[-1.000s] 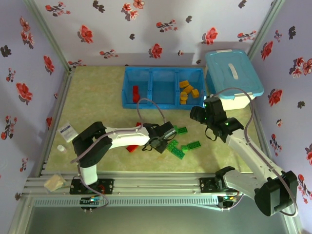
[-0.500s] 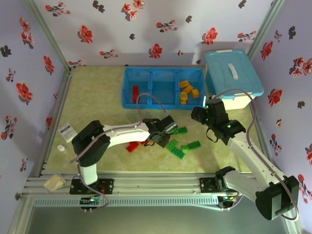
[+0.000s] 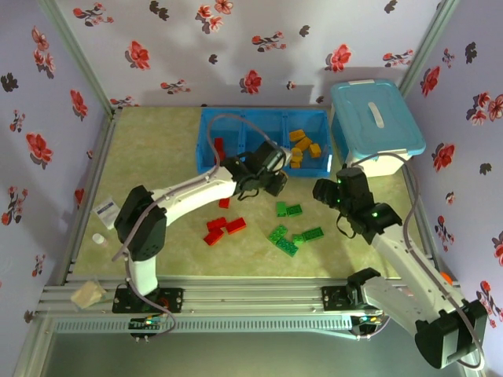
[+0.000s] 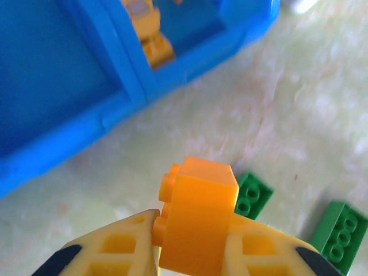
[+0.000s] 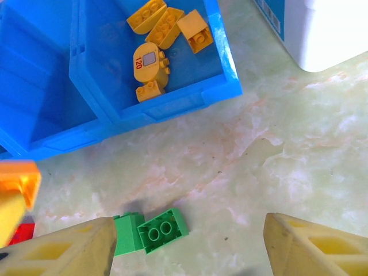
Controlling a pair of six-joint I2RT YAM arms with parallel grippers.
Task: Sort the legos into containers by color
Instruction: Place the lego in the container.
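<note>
An orange lego (image 4: 198, 221) sits clamped between the fingers of my left gripper (image 4: 192, 227), studs to the left. In the top view that left gripper (image 3: 273, 179) hovers at the front wall of the blue containers (image 3: 263, 167), near the divider between middle and right compartments. Several yellow legos (image 5: 161, 40) lie in the right compartment and red ones (image 3: 219, 147) in the left. Two green legos (image 5: 152, 230) rest on the table below my right gripper (image 5: 187, 247), which is open and holds nothing. The same orange lego (image 5: 17, 181) shows at the right wrist view's left edge.
More green legos (image 3: 292, 236) and red legos (image 3: 224, 227) are scattered on the table in front of the tray. A light-blue lidded tub (image 3: 376, 126) stands right of the tray. A small card (image 3: 107, 210) lies at the left edge.
My left gripper has risen from the loose pile and swung back toward the tray with the orange lego in it. The right gripper has drifted slightly right and stayed open.
</note>
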